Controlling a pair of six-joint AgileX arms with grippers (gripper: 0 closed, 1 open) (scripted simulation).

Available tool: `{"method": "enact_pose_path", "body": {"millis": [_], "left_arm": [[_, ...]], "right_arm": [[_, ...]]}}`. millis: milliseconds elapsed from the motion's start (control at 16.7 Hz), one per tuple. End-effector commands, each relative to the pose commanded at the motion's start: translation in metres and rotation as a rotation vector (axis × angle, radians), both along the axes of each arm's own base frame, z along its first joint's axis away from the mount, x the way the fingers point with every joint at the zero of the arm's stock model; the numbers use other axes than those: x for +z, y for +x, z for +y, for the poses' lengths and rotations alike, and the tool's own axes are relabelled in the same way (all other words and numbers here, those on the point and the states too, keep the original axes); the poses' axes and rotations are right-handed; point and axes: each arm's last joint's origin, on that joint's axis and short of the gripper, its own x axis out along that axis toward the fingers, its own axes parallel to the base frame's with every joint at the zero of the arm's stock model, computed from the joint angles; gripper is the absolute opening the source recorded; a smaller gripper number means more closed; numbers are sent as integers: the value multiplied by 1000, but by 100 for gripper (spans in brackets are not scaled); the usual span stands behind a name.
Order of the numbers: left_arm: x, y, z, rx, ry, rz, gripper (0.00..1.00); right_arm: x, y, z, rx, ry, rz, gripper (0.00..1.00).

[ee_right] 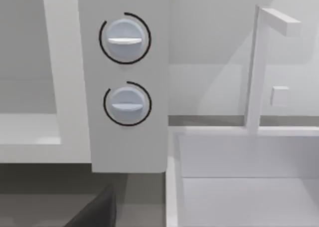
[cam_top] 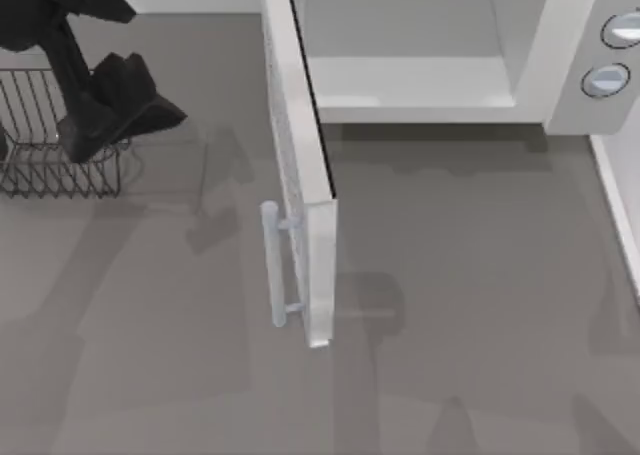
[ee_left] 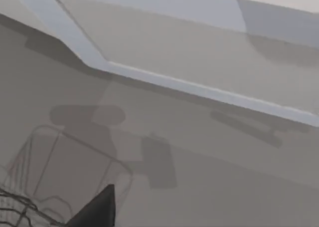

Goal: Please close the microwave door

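Left gripper (cam_top: pixel 110 110) over wire rack (cam_top: pixel 50 145), microwave door (cam_top: pixel 300 175) open, edge-on toward viewer

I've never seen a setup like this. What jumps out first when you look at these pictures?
The microwave door stands wide open, jutting from the white microwave at the table's far edge out toward the middle, its pale bar handle facing left. Two round knobs sit on the microwave's right side panel. At the far left, the dark left pincer hangs over a wire rack.
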Motion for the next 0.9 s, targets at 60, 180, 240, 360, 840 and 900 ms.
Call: {"method": "enact_pose_path", "body": {"millis": [60,180,240,360,840,900], "left_arm": [[1,11,-8,-50,13,32,100],[1,30,-22,-136,31,89,100],[0,37,-29,-172,38,113,100],[-3,48,-39,-228,46,150,100],[-5,56,-44,-259,50,173,100],[-5,56,-44,-260,50,173,100]], "right_arm": [[0,0,0,0,0,0,100],[0,0,0,0,0,0,100],[0,0,0,0,0,0,100],[0,0,0,0,0,0,100],[0,0,0,0,0,0,100],[0,0,0,0,0,0,100]]}}
